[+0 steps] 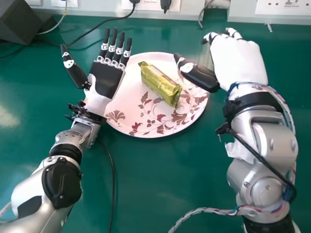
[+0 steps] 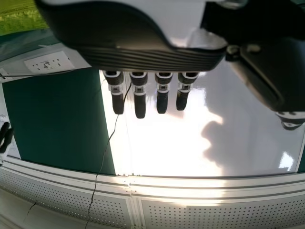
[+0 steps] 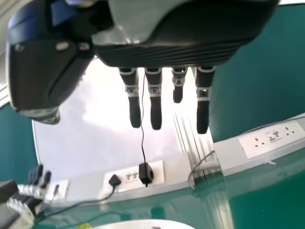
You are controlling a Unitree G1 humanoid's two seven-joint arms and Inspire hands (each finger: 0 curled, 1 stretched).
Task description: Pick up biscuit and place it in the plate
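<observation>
The biscuit in its green-yellow wrapper (image 1: 160,84) lies at a slant on the white plate with brown floral patterns (image 1: 146,127). At the plate's left edge is my left hand (image 1: 106,80), palm up with its fingers straight and nothing in it; they are also extended on the left hand (image 2: 139,98) in the left wrist view. My right hand (image 1: 239,60) is beside the plate's upper right, its thumb near the rim, apart from the biscuit. In the right wrist view, the right hand (image 3: 156,102) has straight fingers, with the plate's rim (image 3: 143,223) at the bottom edge.
A dark box (image 1: 24,22) stands at the back left, with cables beside it. A white socket strip (image 1: 286,10) runs along the table's back edge. A black cable (image 1: 113,187) lies on the green table (image 1: 160,184) between the arms.
</observation>
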